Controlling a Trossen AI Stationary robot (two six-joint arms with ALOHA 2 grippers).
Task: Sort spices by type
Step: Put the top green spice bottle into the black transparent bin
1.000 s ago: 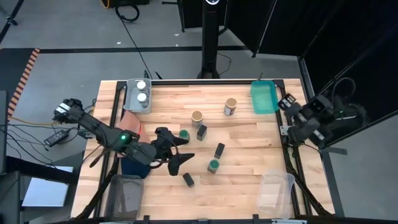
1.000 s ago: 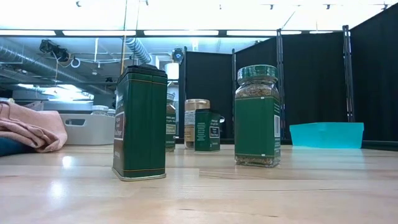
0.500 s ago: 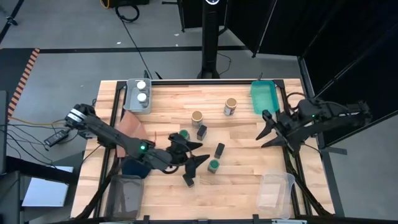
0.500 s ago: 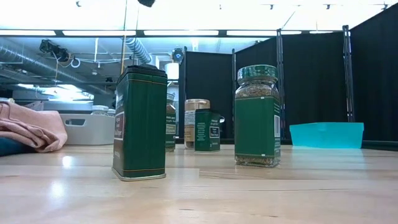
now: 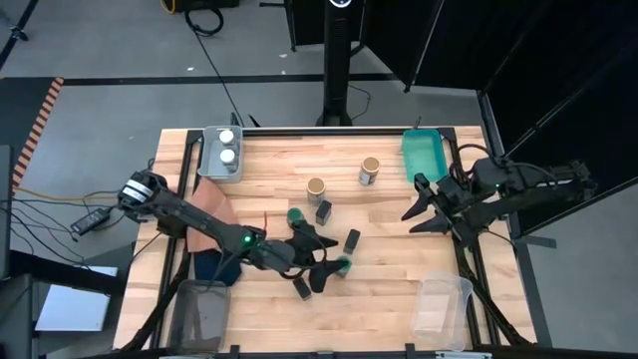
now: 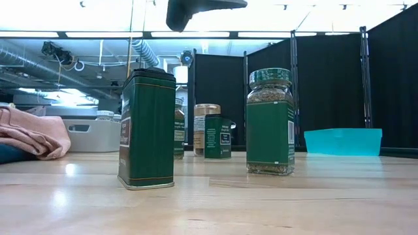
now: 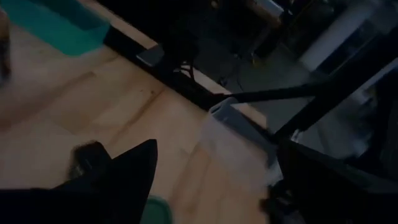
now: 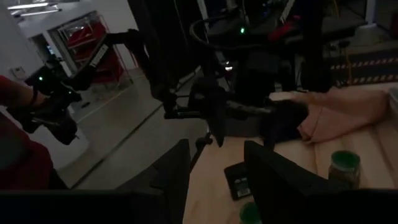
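Sorting barely begun. Two white-lidded jars [image 5: 228, 146] sit together in the grey bin [image 5: 208, 165] at 11 o'clock: the only group that looks done. Teal tray [image 5: 423, 158] at 1 o'clock and the clear tubs at 5 and 7 hold nothing I can see.

Loose mid-table: two tan-lidded jars [image 5: 370, 171] toward 12, apart from each other; three black tins [image 5: 352, 240] scattered around centre; one green-lidded jar [image 5: 296, 216] just above centre, a second [image 5: 343, 264] toward 6.

Left gripper [image 5: 321, 258] over centre, fingers spread wide, empty, hanging well above the lower green-lidded jar and the near tin [image 6: 147, 128]. From table height only a dark finger shows overhead. Probably lining up on a green-lidded jar, though the overhead view is too coarse to be sure.

Right gripper [image 5: 420, 204] at 3 o'clock, inside the table edge, fingers parted a little, nothing between them.

Labels: green with pale panels; print too small to read. No brand legible.
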